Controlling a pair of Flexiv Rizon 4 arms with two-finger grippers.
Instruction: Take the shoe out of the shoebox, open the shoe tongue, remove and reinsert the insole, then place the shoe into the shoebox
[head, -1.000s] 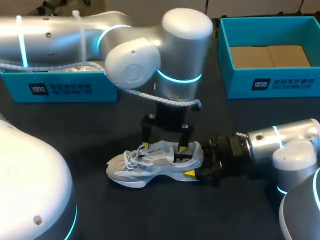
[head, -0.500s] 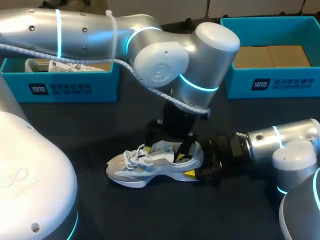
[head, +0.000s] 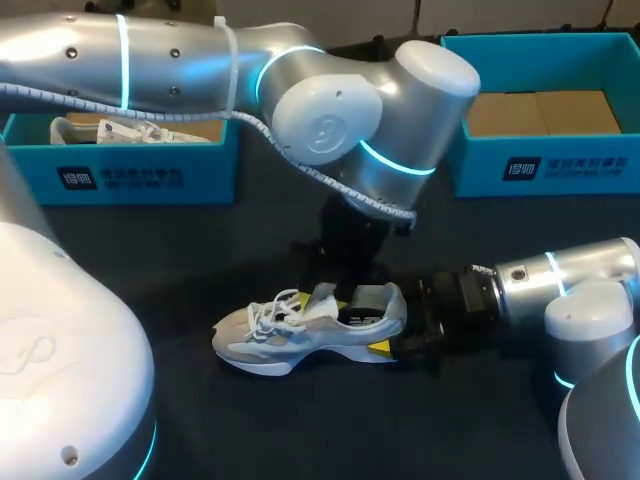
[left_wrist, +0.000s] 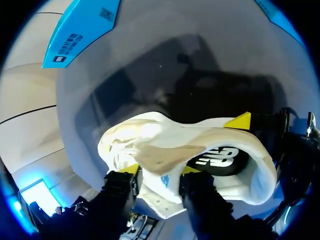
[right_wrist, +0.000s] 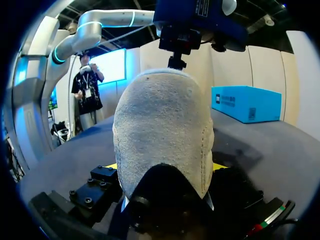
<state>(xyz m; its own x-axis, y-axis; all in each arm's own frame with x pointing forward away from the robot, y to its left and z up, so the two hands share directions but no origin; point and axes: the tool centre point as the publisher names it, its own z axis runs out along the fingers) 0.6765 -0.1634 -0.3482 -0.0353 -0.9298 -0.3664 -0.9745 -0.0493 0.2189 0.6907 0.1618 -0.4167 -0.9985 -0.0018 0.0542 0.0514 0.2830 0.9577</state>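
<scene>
A grey and white shoe (head: 300, 335) lies on its sole on the black table, toe to the left. My left gripper (head: 318, 298) comes down from above onto its opening. In the left wrist view this gripper (left_wrist: 160, 172) is shut on the tongue (left_wrist: 155, 156), one yellow-tipped finger on each side. Behind the tongue the dark insole (left_wrist: 220, 159) shows inside the shoe. My right gripper (head: 392, 340) lies low on the table and is shut on the shoe's heel. In the right wrist view the heel (right_wrist: 160, 125) fills the space between that gripper's (right_wrist: 165, 167) fingers.
A teal shoebox (head: 120, 178) stands at the back left with another pale shoe (head: 110, 130) in it. A second teal shoebox (head: 545, 170) stands at the back right with a brown cardboard floor. My left arm's big elbow hangs above the table's middle.
My left gripper has come down onto the shoe's opening, turned, and narrowed its fingers onto the tongue. The right gripper and the shoe have stayed in place.
</scene>
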